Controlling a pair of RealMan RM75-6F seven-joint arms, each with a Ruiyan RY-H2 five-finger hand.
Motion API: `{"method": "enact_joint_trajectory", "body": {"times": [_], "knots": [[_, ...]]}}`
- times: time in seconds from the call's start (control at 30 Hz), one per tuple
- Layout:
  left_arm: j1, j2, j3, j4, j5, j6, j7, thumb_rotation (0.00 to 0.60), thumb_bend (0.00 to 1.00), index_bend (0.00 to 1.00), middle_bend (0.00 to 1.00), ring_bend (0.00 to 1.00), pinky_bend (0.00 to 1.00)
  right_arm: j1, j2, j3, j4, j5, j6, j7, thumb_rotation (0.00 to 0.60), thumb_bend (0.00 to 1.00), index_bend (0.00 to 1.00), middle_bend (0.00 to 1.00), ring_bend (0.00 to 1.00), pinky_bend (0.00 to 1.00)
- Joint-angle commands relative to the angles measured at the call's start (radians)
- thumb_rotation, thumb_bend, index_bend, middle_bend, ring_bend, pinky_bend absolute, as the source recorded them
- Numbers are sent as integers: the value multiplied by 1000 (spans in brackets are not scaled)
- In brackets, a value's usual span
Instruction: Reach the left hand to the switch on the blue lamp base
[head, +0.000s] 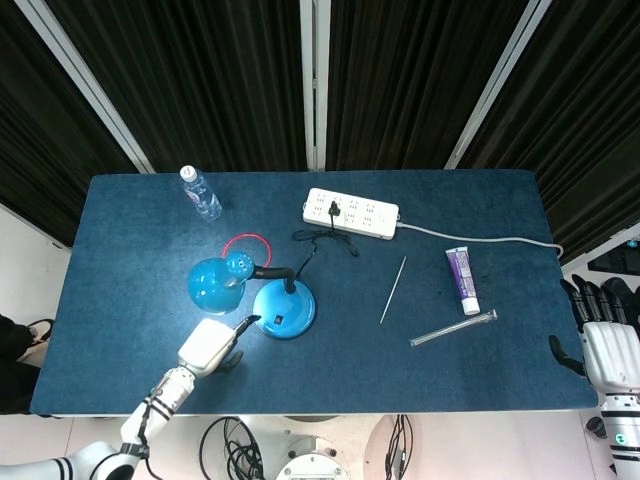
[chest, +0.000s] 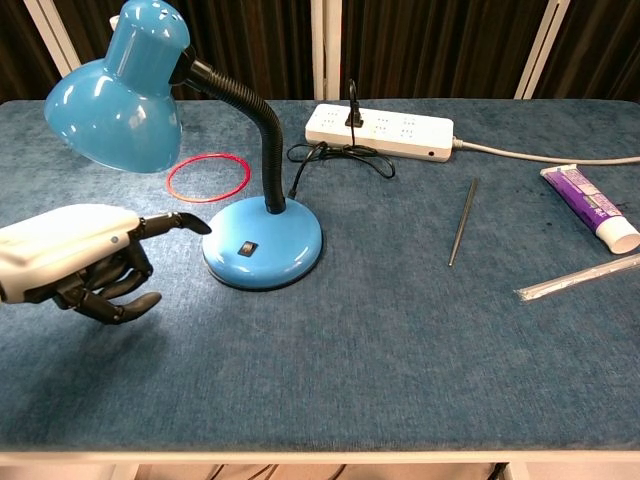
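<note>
Left hand (chest: 85, 260): hanging over the tabletop just left of the lamp base, one finger stuck out straight toward it, the rest curled under with nothing in them. The fingertip is close to the base rim, but I can't tell if it actually touches.
Lamp base (chest: 263, 242): round blue disc, sitting left of centre on the tabletop and a bit toward the near edge. A black gooseneck comes up off its back.
Switch (chest: 246, 246): tiny dark rocker on top of the base, on the near-left part. The hand isn't on it.
Lamp shade (chest: 118, 92): blue, tipped down and off to the left, above the hand.
Right hand (head: 608, 345): way off past the right edge of the tabletop, only in the head view. Fingers look straight and apart, holding nothing.
Red ring (chest: 208, 177): flat on the tabletop, just behind the base on its left.
Power strip (chest: 379, 129): white, near the far edge around the middle, lamp cord plugged in.
Water bottle (head: 201, 193): far-left corner area.
Purple tube (chest: 592, 208): toward the right edge.
Thin rod (chest: 461, 221): between the base and the tube.
</note>
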Motion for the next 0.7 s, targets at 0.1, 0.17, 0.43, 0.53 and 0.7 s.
{"method": "enact_joint_trajectory", "body": {"times": [0.1,0.17,0.43,0.53,0.7], "knots": [[-19,-8,-6,-2,-32,-27,28,600,447,139,850,809,761,1,-3,-2,6,6,-7,2,600,309,0,0,0,0],[-25,-11,-7,-3,-41,-32,41,600,453,139,850,808,762,1,-4,-1,9,13,-12,7,600,309,0,0,0,0],[-42,-33,-8,0,-60,-34,51,600,454,140,850,808,761,2,-7,2,23,28,-23,24,600,309,0,0,0,0],[-50,-43,-4,2,-59,-38,52,600,454,141,850,808,762,3,-5,3,22,26,-23,27,600,309,0,0,0,0],[-63,-55,-4,6,-58,-39,54,600,454,143,850,808,762,3,-3,5,22,26,-21,32,600,309,0,0,0,0]]}}
